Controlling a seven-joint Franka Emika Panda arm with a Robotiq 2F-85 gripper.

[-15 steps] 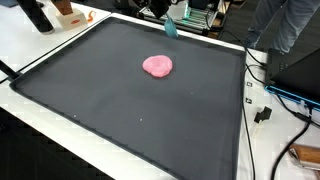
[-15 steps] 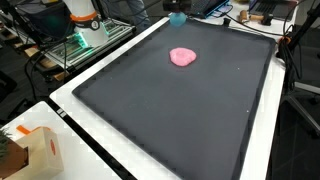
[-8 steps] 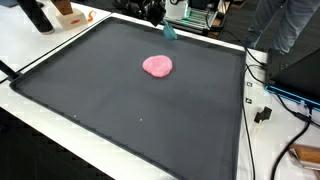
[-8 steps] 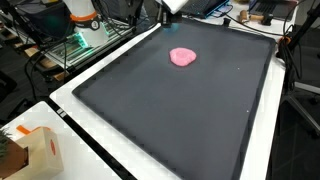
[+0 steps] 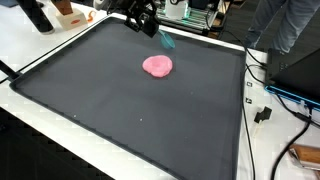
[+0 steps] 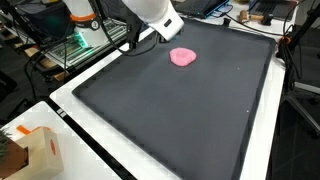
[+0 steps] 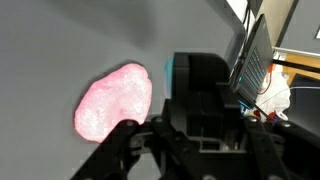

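Black mat (image 5: 90, 120) takes up the whole front of the scene. Pink blob (image 5: 157, 66) sits on it past the middle, toward the far edge, nothing touching it. Just beyond that the gripper (image 5: 157, 32) hangs over the mat's far edge, near the blob but apart. Jaws look pinched shut on a small teal thing (image 5: 166, 41), though the wrist view's too cramped to be sure.
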